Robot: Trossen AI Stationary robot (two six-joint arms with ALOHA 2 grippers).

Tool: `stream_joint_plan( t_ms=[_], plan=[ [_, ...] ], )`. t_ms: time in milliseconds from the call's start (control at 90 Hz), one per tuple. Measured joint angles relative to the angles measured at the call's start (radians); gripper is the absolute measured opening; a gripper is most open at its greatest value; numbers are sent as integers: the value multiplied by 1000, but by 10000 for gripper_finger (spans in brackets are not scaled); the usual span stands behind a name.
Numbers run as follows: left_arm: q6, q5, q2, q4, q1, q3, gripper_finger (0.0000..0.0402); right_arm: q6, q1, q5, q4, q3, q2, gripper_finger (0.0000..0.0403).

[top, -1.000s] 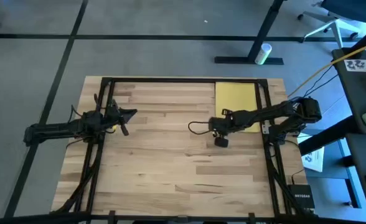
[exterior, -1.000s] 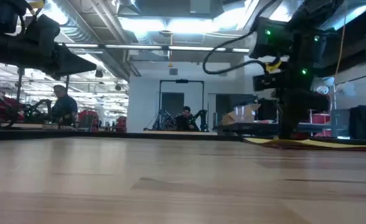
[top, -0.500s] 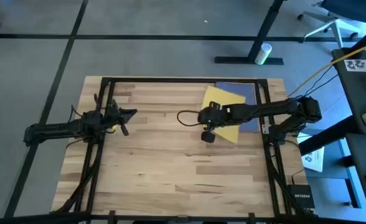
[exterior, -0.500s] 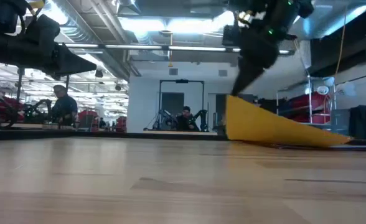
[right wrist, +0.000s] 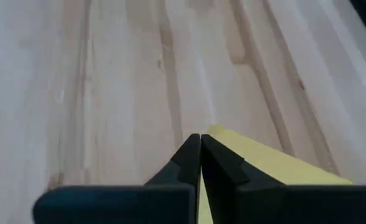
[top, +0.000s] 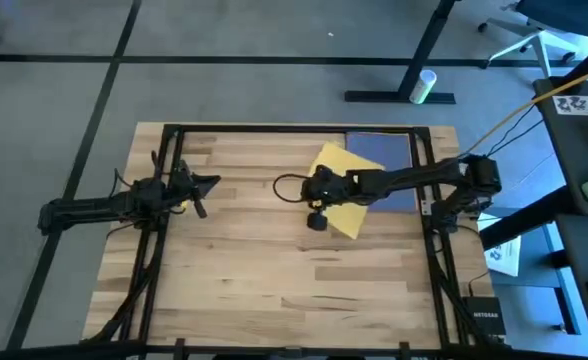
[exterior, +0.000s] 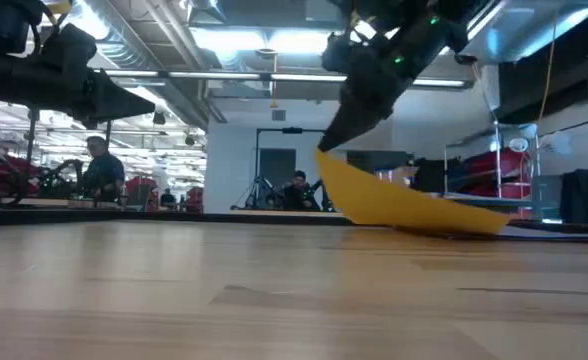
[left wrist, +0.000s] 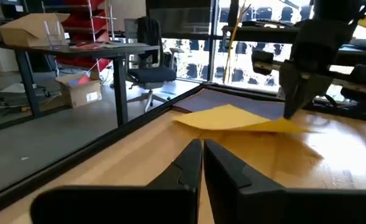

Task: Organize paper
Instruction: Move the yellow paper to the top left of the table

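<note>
Left gripper (top: pixel 206 186) hovers over the left side of the light wooden plank table (top: pixel 274 280), fingers pressed together, gripping nothing. Right gripper (top: pixel 319 186) is reached out to table centre, jaws clamped on the near-left corner of the thin yellow rectangular paper sheet (top: pixel 346 190). That corner is lifted; the sheet's right end rests on the table, skewed. Navy blue paper sheet (top: pixel 392 160) lies flat at the far right, partly under the yellow one.

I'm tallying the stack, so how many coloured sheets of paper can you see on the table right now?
2. A yellow sheet held up at one edge by the right tool, and a navy sheet flat at the table's far right corner. More may lie hidden beneath it.
</note>
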Motion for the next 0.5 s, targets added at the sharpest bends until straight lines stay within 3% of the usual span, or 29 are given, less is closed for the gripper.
stream_joint_plan(
  t_ms=[211, 311, 500],
  plan=[
    [0, 0, 0, 0, 0, 0, 0, -82, -33, -91, -6, 162, 124, 0],
    [0, 0, 0, 0, 0, 0, 0, -97, -38, -116, -116, 253, 181, 0],
    [-6, 6, 9, -1, 0, 0, 0, -48, -38, 28, -403, 331, 212, 0]
  ],
)
